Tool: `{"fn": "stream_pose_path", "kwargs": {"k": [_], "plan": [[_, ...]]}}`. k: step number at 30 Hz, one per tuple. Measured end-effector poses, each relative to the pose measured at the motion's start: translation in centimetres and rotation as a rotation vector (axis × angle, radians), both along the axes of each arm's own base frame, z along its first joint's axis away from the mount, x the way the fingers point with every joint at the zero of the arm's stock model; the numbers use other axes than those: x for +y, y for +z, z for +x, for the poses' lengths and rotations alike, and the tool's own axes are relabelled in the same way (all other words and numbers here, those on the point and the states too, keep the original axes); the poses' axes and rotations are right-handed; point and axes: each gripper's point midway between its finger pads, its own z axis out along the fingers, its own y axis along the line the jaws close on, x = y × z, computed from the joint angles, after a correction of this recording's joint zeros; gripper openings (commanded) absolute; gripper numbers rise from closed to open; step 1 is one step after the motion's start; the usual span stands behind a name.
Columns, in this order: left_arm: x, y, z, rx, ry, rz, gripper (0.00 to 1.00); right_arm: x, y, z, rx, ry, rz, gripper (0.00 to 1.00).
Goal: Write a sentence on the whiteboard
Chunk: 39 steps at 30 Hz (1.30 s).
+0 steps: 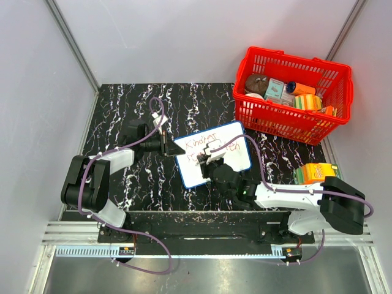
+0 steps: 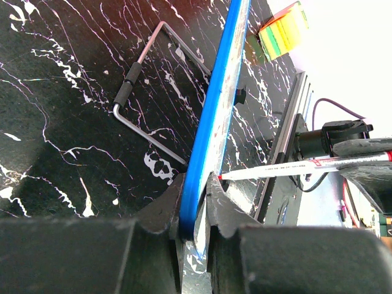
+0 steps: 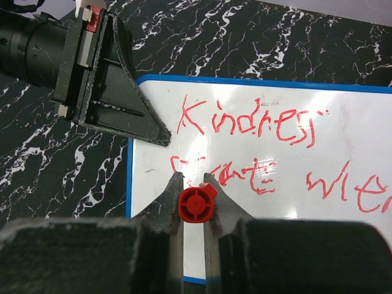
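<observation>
The whiteboard (image 1: 195, 174), white with a thin blue frame, lies tilted in the middle of the black marbled table. The sentence (image 1: 211, 147) is in red marker. In the right wrist view the first line reads roughly "Kindres" (image 3: 251, 122), and a second line (image 3: 245, 174) runs below it. My left gripper (image 1: 173, 149) is shut on the board's left blue edge (image 2: 220, 92), with the jaws clamped on both faces (image 2: 197, 202). My right gripper (image 1: 215, 160) is shut on a red-capped marker (image 3: 197, 205) over the board (image 3: 153, 184). The marker's red tip is at the board surface (image 2: 294, 168).
A red basket (image 1: 294, 122) with several packets stands at the back right. An orange and green object (image 1: 315, 173) sits by the right arm, and it also shows in the left wrist view (image 2: 283, 27). A bent metal wire (image 2: 147, 92) lies on the table behind the board.
</observation>
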Motion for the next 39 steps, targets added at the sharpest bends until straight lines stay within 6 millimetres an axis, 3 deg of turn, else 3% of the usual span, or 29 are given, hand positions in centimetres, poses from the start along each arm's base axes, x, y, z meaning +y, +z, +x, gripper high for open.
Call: {"fn": "stream_pose_path", "kwargs": {"k": [13, 24, 39], "plan": [[0.0, 0.0, 0.0, 0.0, 0.0, 0.0, 0.0, -1.7, -1.8, -0.7, 0.046, -0.016, -0.01, 0.0], [0.0, 0.0, 0.0, 0.0, 0.0, 0.0, 0.0, -2.5, -0.5, -0.6, 0.025, -0.04, 0.016, 0.0], [0.0, 0.0, 0.0, -0.001, 0.0, 0.0, 0.0, -2.6, -0.9, 0.0, 0.009, -0.074, -0.002, 0.0]]}}
